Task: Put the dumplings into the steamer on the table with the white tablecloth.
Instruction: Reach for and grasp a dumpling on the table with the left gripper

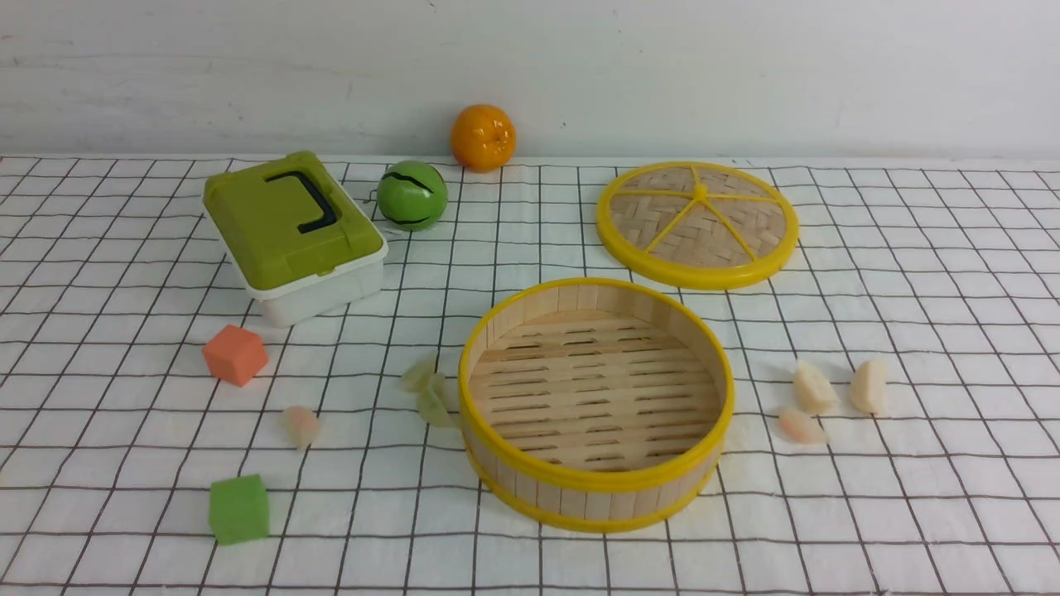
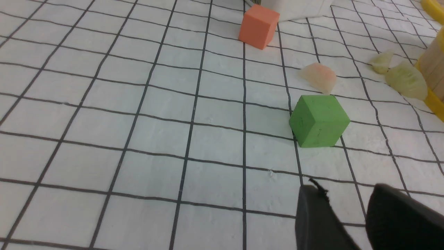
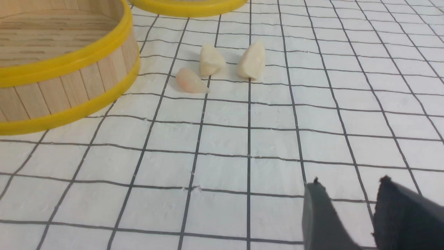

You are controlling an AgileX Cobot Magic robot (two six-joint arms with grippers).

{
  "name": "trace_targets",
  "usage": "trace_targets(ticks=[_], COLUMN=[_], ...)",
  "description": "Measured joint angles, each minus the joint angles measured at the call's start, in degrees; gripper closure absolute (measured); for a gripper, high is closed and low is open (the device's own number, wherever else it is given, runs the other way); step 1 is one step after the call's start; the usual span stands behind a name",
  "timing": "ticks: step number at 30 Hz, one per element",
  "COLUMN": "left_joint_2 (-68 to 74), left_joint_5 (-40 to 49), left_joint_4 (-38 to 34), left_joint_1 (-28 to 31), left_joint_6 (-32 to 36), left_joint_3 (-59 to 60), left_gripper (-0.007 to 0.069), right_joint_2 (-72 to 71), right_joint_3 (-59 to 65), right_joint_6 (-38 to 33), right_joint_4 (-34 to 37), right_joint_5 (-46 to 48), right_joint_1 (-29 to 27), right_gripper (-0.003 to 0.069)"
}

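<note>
The steamer (image 1: 580, 497) stands empty mid-table on the white tablecloth (image 1: 911, 513). Two pale green dumplings (image 1: 418, 372) (image 1: 432, 406) lie against its left side, and a pinkish one (image 1: 301, 425) lies further left. To its right lie two cream dumplings (image 1: 813, 386) (image 1: 869, 386) and a pinkish one (image 1: 800, 426). Neither arm shows in the front view. My left gripper (image 2: 347, 189) hovers open over bare cloth, short of the green cube (image 2: 319, 121) and the pinkish dumpling (image 2: 318, 77). My right gripper (image 3: 349, 182) is open and empty, well short of the three right-hand dumplings (image 3: 210, 59).
A woven yellow-rimmed lid (image 1: 697, 223) lies behind the steamer. At back left are a white box with a green lid (image 1: 294, 232), a green ball (image 1: 412, 195) and an orange (image 1: 483, 136). An orange cube (image 1: 235, 354) and the green cube (image 1: 238, 508) sit at left.
</note>
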Motion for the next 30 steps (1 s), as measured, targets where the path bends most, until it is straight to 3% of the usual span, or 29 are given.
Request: trace_targets(ticks=[30], left_joint_2=[0.0], left_joint_5=[-0.2], left_joint_4=[0.1], left_joint_1=[0.0], left_joint_6=[0.0], left_joint_3=[0.0], left_gripper=[0.0385], right_joint_2=[0.0], right_joint_3=[0.0], right_joint_6=[0.0], right_joint_4=[-1.2], right_joint_5=[0.0], right_joint_1=[0.0], right_gripper=[0.0419])
